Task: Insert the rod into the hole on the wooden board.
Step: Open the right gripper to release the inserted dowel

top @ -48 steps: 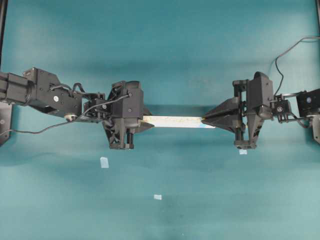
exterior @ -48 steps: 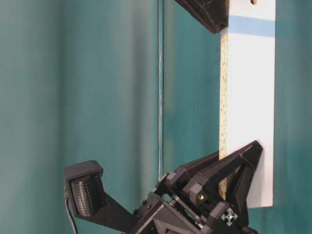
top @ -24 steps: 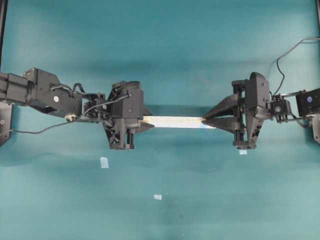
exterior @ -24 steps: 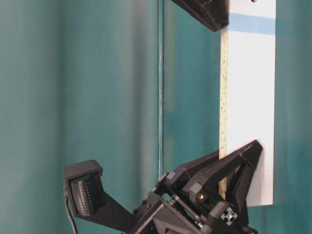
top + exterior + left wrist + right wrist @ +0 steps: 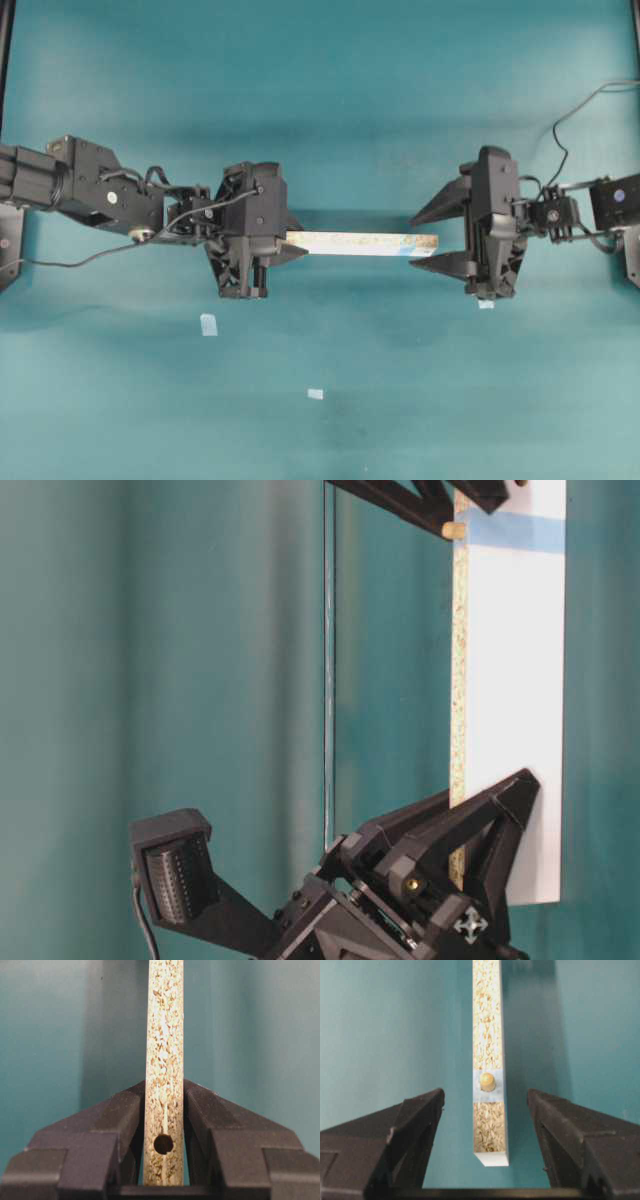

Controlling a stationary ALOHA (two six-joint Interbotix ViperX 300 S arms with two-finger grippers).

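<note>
Over teal table (image 5: 400, 90), left hand (image 5: 165, 1125) clenching wooden board (image 5: 350, 243), right hand (image 5: 485, 1110) released, rod (image 5: 487, 1081) seated.

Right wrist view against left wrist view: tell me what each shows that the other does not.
Only the right wrist view shows the rod seated in the light-blue patch, with the right gripper open and clear of the wooden board. Only the left wrist view shows an empty dark hole and the left gripper clamped on the board. Both show the board's speckled edge over teal.
</note>
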